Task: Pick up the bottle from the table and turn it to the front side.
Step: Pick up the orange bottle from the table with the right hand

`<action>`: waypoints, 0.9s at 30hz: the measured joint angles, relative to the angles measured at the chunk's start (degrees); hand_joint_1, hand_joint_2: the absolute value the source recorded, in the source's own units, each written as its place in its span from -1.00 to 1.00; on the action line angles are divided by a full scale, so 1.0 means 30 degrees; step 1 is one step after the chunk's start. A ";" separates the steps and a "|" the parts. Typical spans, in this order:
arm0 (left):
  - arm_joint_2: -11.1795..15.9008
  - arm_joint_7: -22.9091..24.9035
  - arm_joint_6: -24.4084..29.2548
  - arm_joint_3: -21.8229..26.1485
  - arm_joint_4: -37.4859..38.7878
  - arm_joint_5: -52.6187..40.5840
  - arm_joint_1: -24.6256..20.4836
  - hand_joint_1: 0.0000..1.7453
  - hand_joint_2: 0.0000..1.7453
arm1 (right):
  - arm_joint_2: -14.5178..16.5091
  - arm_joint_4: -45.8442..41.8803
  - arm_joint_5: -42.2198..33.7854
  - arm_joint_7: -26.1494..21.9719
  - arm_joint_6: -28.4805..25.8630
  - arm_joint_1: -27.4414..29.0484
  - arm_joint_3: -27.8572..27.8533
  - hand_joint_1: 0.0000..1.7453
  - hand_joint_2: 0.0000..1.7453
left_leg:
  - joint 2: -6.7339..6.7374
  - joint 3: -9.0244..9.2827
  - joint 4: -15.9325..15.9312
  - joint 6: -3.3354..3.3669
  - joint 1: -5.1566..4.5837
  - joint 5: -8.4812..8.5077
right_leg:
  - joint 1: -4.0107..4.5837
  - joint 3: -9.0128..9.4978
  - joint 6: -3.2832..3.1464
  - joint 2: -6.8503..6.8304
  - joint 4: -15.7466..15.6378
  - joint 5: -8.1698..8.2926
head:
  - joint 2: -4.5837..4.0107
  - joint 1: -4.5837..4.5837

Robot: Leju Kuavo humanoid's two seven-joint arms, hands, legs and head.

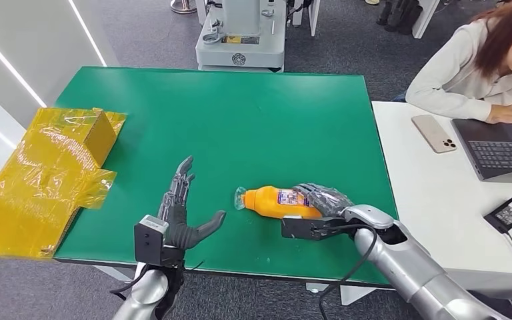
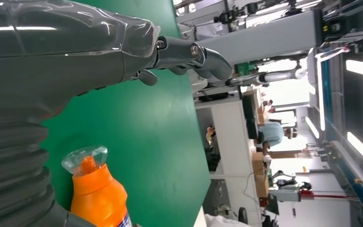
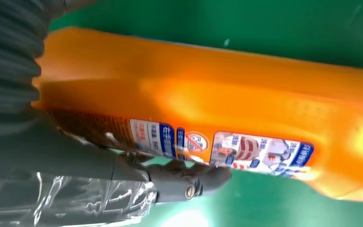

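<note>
An orange bottle with a clear cap and a printed label lies on its side on the green table, cap pointing left. My right hand reaches its open fingers over the bottle's base end. Up close in the right wrist view, the bottle shows its label, with one of the fingers stretched out alongside it. My left hand hovers open, fingers spread, over the table a short way left of the cap. The left wrist view has the left hand above the capped bottle.
A yellow film-wrapped box overhangs the table's left edge. A white table adjoins on the right with a phone, laptop and power adapter; a person sits there. A grey machine base stands behind.
</note>
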 joint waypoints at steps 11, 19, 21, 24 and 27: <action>-0.0184 0.0131 -0.0301 0.0000 0.1346 0.0607 -0.0741 -1.00 1.00 | -0.0568 0.0102 -0.0709 0.1373 -0.0014 -0.1002 0.2507 0.34 1.00 | -0.0004 0.0004 0.0007 0.0006 -0.0002 0.0007 | -0.0001 0.0009 -0.0001 -0.0004 -0.0002 0.0003 | 0.0000 0.0005; -0.0195 0.0160 -0.0171 0.0000 0.1780 0.0793 -0.0877 -1.00 1.00 | -0.1120 -0.0642 -0.0895 0.2076 -0.0280 -0.0985 0.3289 1.00 1.00 | -0.0005 0.0004 0.0007 0.0006 -0.0002 0.0006 | -0.0001 0.0008 -0.0001 -0.0004 -0.0005 0.0003 | 0.0000 0.0002; -0.0195 0.0173 -0.0186 0.0000 0.1825 0.0789 -0.0881 -1.00 1.00 | -0.1267 -0.1085 -0.1212 0.2000 -0.0300 -0.0834 0.3389 1.00 1.00 | -0.0004 0.0005 0.0007 0.0006 -0.0002 0.0006 | 0.0000 0.0008 -0.0001 -0.0003 -0.0004 0.0003 | 0.0000 0.0003; -0.0195 0.0175 -0.0217 0.0000 0.1894 0.0783 -0.0881 -1.00 1.00 | -0.1402 -0.1912 -0.1356 0.2162 -0.0633 -0.0359 0.3447 1.00 1.00 | -0.0005 0.0004 0.0006 0.0006 -0.0001 0.0006 | 0.0001 0.0006 -0.0001 -0.0002 -0.0003 0.0002 | 0.0000 0.0002; -0.0213 0.0175 -0.0239 0.0000 0.1911 0.0721 -0.0880 -1.00 1.00 | -0.1415 -0.2599 -0.1238 0.2428 -0.1208 0.0247 0.3362 1.00 1.00 | -0.0005 0.0004 0.0003 0.0004 0.0000 0.0004 | 0.0002 0.0004 -0.0002 -0.0002 -0.0002 0.0002 | 0.0000 0.0000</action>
